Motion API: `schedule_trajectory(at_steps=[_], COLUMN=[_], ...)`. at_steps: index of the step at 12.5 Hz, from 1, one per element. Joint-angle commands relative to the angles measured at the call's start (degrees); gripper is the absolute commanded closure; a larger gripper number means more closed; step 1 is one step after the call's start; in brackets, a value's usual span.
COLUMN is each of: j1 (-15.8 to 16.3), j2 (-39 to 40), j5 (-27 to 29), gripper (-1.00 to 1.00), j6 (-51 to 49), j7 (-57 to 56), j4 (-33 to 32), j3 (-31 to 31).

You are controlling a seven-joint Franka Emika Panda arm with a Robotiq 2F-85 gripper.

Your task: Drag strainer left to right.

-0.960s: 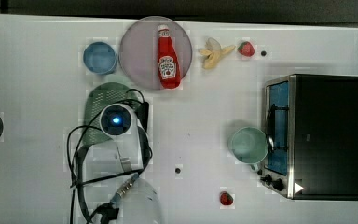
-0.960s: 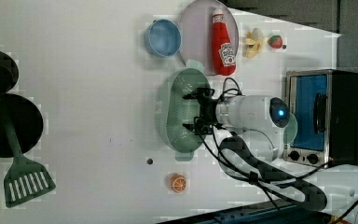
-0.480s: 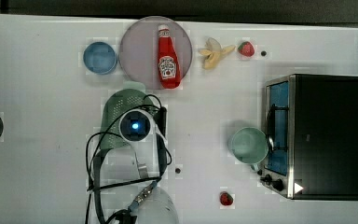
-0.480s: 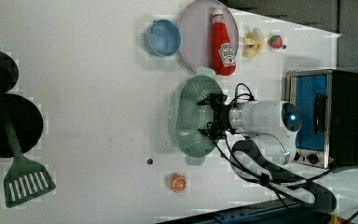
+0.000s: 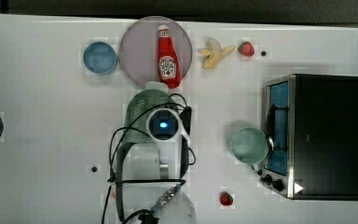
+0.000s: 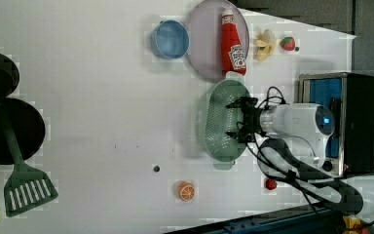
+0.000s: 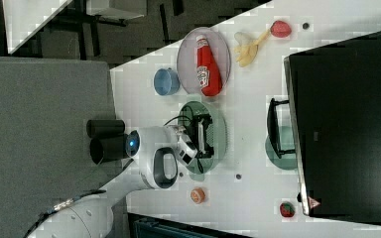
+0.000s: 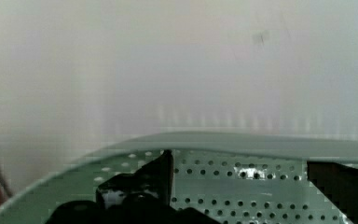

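Dragging was the step in hand, as I judged it: I had the gripper (image 6: 240, 120) down inside the strainer (image 6: 219, 119) with its fingers spread wide, gripping nothing, one black finger (image 8: 156, 175) standing against the perforated wall in the wrist view. The strainer sat about midway along the table (image 5: 37, 140), just below the plate (image 5: 137, 51) that carried the ketchup bottle (image 5: 168, 58) in the top view, its upper tab almost touching the plate's rim.

For the next move I reckoned I needed to keep the fingers low and pressed against the inner wall, pushing toward the top view's right without lifting over the rim.

Room that way was limited. In the top view, a stretch of bare table lay to the strainer's right, then came the mint cup (image 5: 248, 145) and, just beyond it, the toaster oven (image 5: 317, 135) by the table's right edge. I thought the cup was the first thing the strainer could strike. The blue bowl (image 5: 100, 58) stood well apart near the far edge, and the strawberry (image 5: 226, 199) lay close to the near edge, out of the path.
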Motion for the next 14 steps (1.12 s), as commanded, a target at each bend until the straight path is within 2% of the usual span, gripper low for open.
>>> schedule_trajectory(at_steps=[1, 8, 11, 14], j1=[-1.66, -1.83, -1.81, -1.8], j2=[-0.8, -0.81, -1.98, -8.78], j5=[-0.84, -0.92, -1.23, -1.3], gripper=[-1.0, -1.0, -1.0, -1.0], j6=[-0.65, -0.45, -0.86, -5.29], j7=[-8.13, -16.15, -18.65, -28.33], j4=[-1.03, -0.94, -0.36, -0.33], j3=[-4.21, -12.26, -11.93, -8.2])
